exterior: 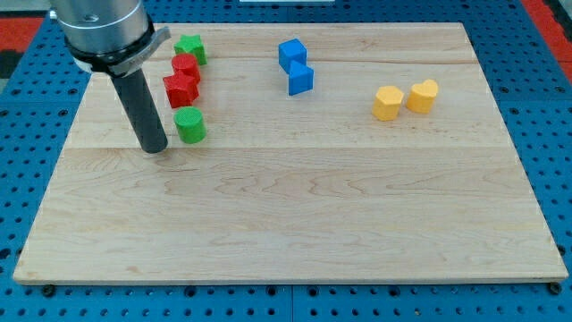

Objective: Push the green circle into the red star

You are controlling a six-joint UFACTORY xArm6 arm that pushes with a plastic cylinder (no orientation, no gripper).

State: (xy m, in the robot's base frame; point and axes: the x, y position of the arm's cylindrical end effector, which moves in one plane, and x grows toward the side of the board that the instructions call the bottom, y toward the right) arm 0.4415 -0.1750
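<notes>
Bare wooden desk (295, 224) fills the view's bottom half, resting on a blue perforated base (545, 107). Above it, at the view's left, my tip (154, 148) stands on the desk just left of the green circle (189, 125), a narrow gap between them. No jaws are fitted: the arm ends in a plain dark rod that holds nothing. The green circle, a short upright cylinder, lies just below the red star (181, 89), close to it; whether they touch cannot be told. A second red block (186, 66), shape unclear, abuts the star from the view's top, and a green star (189, 48) sits above that, near the desk's top edge. Two blue blocks (296, 66), one a cube and the other triangular, touch near the top centre. Two yellow blocks (404, 99), one with a notched top, sit side by side at the view's right, well apart from the rest.
</notes>
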